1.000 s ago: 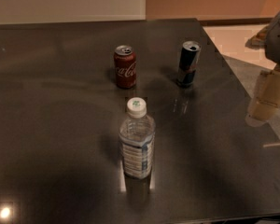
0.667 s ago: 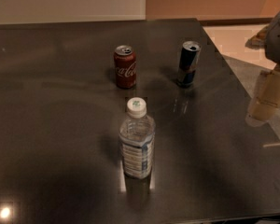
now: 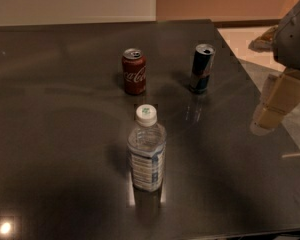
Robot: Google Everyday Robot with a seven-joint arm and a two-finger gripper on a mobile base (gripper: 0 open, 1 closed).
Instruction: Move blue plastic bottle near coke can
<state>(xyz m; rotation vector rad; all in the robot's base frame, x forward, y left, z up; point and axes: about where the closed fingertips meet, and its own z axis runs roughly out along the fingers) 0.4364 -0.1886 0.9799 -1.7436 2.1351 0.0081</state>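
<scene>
Dark glossy table (image 3: 50, 134) worries me: my gripper (image 3: 272, 109) at right, fully open, may topple the tall blue plastic bottle (image 3: 146, 156).

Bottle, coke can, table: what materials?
Blue plastic bottle: clear thin plastic, see-through, white cap. Coke can: painted metal, probably aluminium, silvery top. Table: dark, glossy, shows reflections; material unclear. Gripper: at the right edge, apart from all three.
</scene>
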